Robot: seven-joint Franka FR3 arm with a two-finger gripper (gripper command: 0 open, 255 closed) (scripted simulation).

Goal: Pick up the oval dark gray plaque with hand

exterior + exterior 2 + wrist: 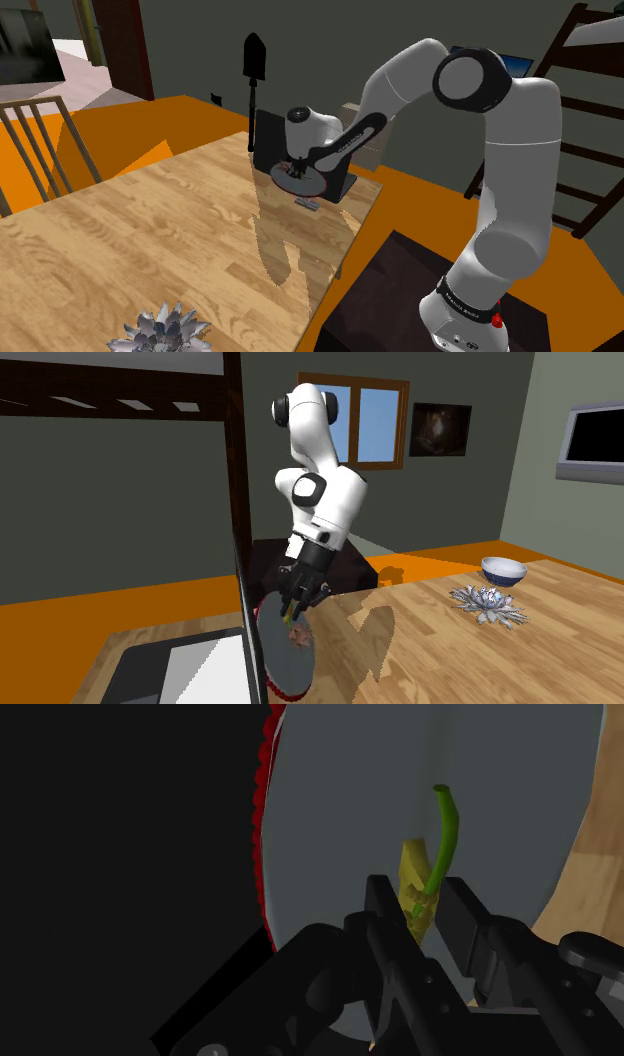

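The oval grey plaque (400, 774) has a dark red rim (262, 814), and a yellowish hand piece (411, 864) with a green stem (447, 829) sticks out of its face. My gripper (420, 901) is shut on that hand piece, one finger on each side. In the second exterior view the plaque (283, 664) stands tilted under the gripper (293, 609) near the table's corner. From the shoulder view the plaque (300, 182) sits just below the gripper (296, 168). Whether it rests on the table I cannot tell.
An open dark laptop (265, 138) stands right behind the plaque, its base (175, 664) beside it. A black spade-shaped object (253, 60) rises beyond. A silver lotus ornament (487, 602) and a bowl (503, 569) sit further along the wooden table (150, 240). A dark post (238, 502) crosses the second exterior view.
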